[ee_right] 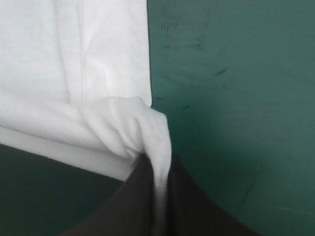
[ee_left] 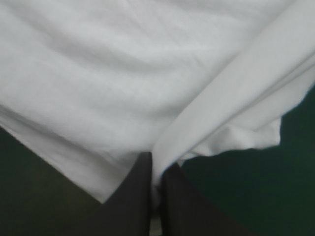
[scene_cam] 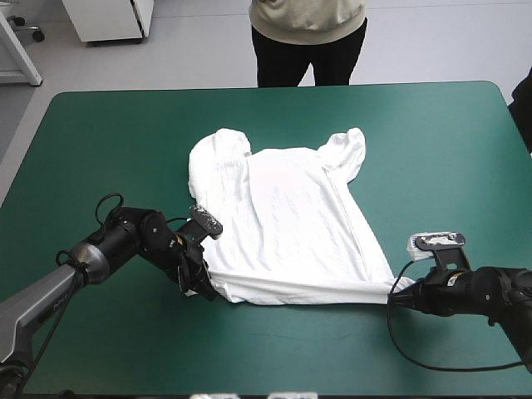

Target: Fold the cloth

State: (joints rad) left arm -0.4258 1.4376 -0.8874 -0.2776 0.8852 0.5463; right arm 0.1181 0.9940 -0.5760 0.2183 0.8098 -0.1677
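The left end effector (ee_left: pixel 156 173) and right end effector (ee_right: pixel 159 169) were clamped on the 2 near hem corners of the T-shirt (scene_cam: pixel 287 212), spread mid-way across the tabletop (scene_cam: pixel 440 141). The step looked like spreading the T-shirt flat; next, both should open and let go of the hem

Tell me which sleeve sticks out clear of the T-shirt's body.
The right sleeve: it juts out as a free flap, while the left sleeve lies bunched in against the T-shirt.
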